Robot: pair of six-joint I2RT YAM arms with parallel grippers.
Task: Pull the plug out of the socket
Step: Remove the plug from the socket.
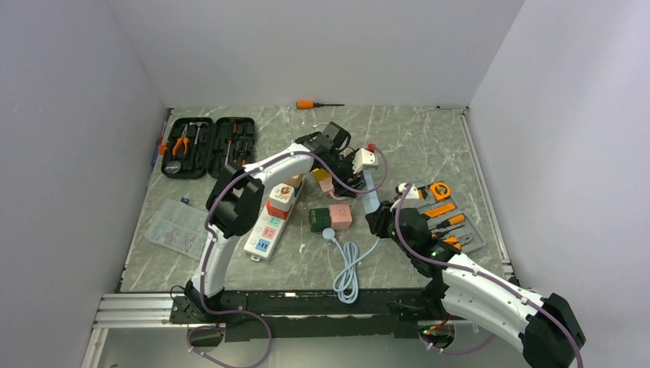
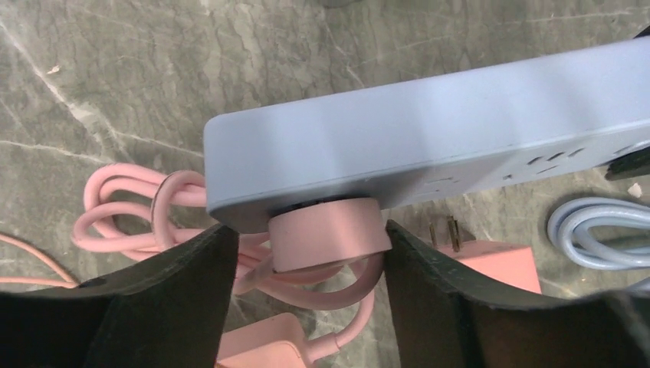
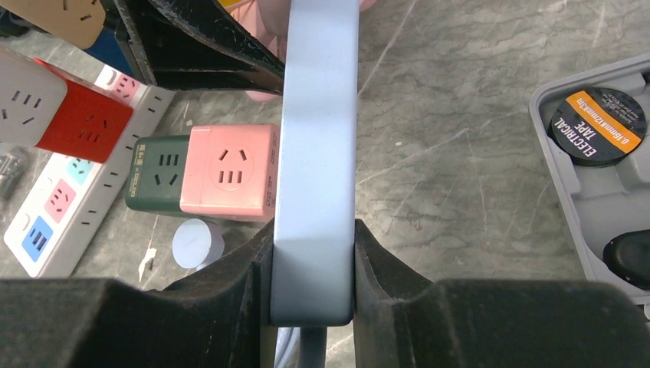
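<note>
A light blue power strip (image 3: pixel 318 153) is held on edge above the table; it also shows in the top view (image 1: pixel 370 193). My right gripper (image 3: pixel 314 261) is shut on its near end, where the blue cord leaves. A round pink plug (image 2: pixel 326 230) sits in the strip's (image 2: pixel 429 146) underside near its far end, its pink cord (image 2: pixel 123 207) looping below. My left gripper (image 2: pixel 310 238) straddles the plug. The right finger (image 2: pixel 429 291) touches the plug and a small gap shows at the left finger (image 2: pixel 176 299). In the top view the left gripper (image 1: pixel 349 165) hides the plug.
Green and pink cube sockets (image 1: pixel 331 218) and a white strip with adapters (image 1: pixel 264 234) lie left of the blue strip. A coiled blue cord (image 1: pixel 349 276) lies in front. A grey tool tray (image 1: pixel 448 218) is to the right, a black tool case (image 1: pixel 208 146) at the far left.
</note>
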